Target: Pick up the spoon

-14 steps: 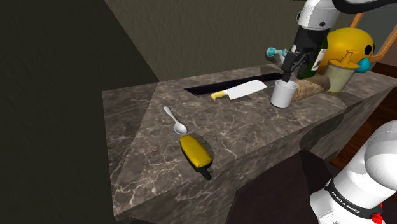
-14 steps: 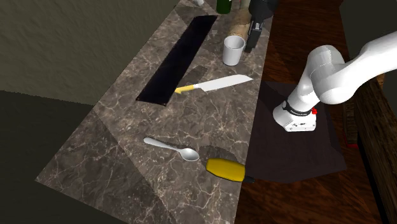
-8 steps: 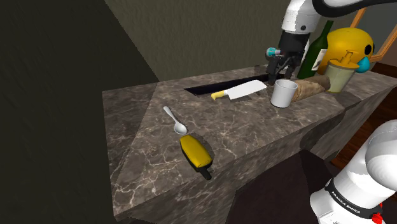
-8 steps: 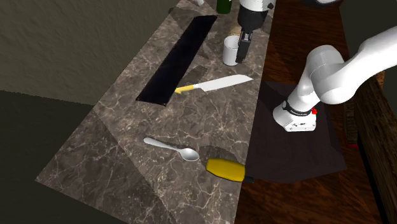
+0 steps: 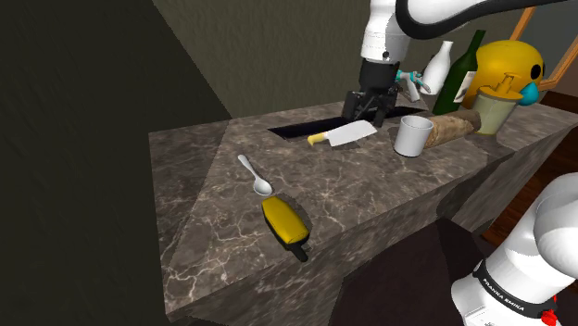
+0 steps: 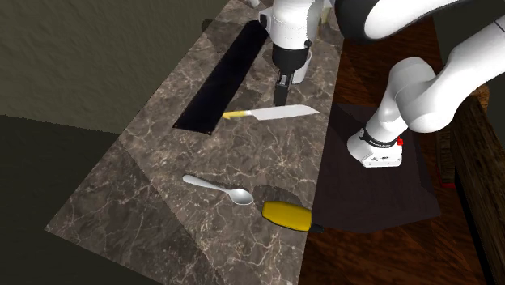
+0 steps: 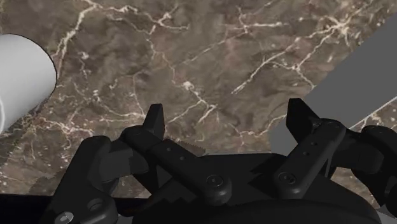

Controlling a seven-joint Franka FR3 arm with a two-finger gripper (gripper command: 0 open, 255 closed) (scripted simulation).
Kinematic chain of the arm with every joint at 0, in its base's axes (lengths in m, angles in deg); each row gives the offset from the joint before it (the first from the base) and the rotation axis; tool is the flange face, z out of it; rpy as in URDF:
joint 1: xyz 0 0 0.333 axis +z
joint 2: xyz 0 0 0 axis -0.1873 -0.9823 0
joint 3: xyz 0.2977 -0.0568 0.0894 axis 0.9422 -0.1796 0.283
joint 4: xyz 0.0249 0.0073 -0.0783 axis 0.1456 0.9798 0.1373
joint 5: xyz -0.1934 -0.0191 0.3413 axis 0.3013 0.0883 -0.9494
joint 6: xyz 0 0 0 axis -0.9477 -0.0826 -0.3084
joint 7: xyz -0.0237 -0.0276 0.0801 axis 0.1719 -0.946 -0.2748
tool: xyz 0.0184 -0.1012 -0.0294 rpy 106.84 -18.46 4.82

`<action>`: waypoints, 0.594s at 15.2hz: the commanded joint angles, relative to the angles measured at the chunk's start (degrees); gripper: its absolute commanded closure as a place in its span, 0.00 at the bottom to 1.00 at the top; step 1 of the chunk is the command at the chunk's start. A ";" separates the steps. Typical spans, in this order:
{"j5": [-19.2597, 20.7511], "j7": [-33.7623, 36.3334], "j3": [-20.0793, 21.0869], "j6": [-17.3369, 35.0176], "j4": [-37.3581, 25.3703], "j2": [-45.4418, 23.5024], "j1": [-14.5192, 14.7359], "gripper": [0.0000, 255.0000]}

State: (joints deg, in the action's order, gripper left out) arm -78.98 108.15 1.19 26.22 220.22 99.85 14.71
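The metal spoon (image 5: 253, 174) lies flat on the dark marbled counter (image 5: 204, 213), bowl toward the front edge; the second exterior view has the spoon (image 6: 218, 189) near the counter's lower part. My black gripper (image 5: 361, 109) hangs well away from it, over the blade of a yellow-handled knife (image 5: 350, 133). In the second exterior view the gripper (image 6: 281, 93) points down just above the knife (image 6: 271, 112). In the wrist view the gripper (image 7: 227, 121) is open, its fingers (image 7: 154, 121) apart over bare marble with nothing between them.
A yellow tool with a black handle (image 5: 283, 222) lies right beside the spoon's bowl. A white cup (image 5: 413, 135), bottles (image 5: 460, 74) and a yellow jar (image 5: 505, 79) crowd the far end. A black slot (image 5: 315, 120) runs along the back of the counter.
The arm has swung from above the white cup toward the shoulder view's left and lowered; the gripper now hangs over the knife blade. The spoon has not moved.
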 commanded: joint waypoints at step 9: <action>-3.35 8.75 5.64 4.81 -13.77 -19.39 2.66 0.00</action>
State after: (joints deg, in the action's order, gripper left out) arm -82.14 116.06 6.35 30.58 208.02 82.55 17.11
